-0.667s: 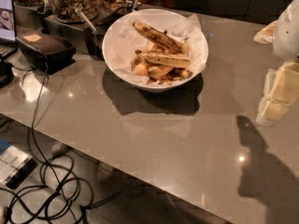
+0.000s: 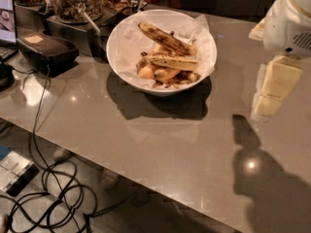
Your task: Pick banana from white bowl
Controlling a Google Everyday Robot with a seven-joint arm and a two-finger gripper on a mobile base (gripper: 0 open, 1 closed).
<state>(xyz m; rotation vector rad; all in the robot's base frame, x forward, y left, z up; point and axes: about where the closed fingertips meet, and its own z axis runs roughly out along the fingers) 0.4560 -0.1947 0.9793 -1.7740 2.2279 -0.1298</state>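
Note:
The white bowl (image 2: 127, 37), lined with crumpled white paper, stands on the grey counter at the back centre. Spotted brown-yellow bananas (image 2: 167, 40) lie across it on top of other fruit pieces. My gripper (image 2: 271, 87), cream coloured under a white arm, hangs at the right edge of the view, above the counter. It is well to the right of the bowl, apart from it, and holds nothing that I can see. Its shadow falls on the counter below it.
Glass jars of nuts (image 2: 73, 1) with scoops stand behind the bowl at the back left. A black box (image 2: 46, 50) sits on the left of the grey counter (image 2: 160, 144). Cables (image 2: 53, 188) trail over the counter's front edge to the floor.
My gripper and arm have come a little further left into view, towards the bowl. The bowl and bananas have not moved.

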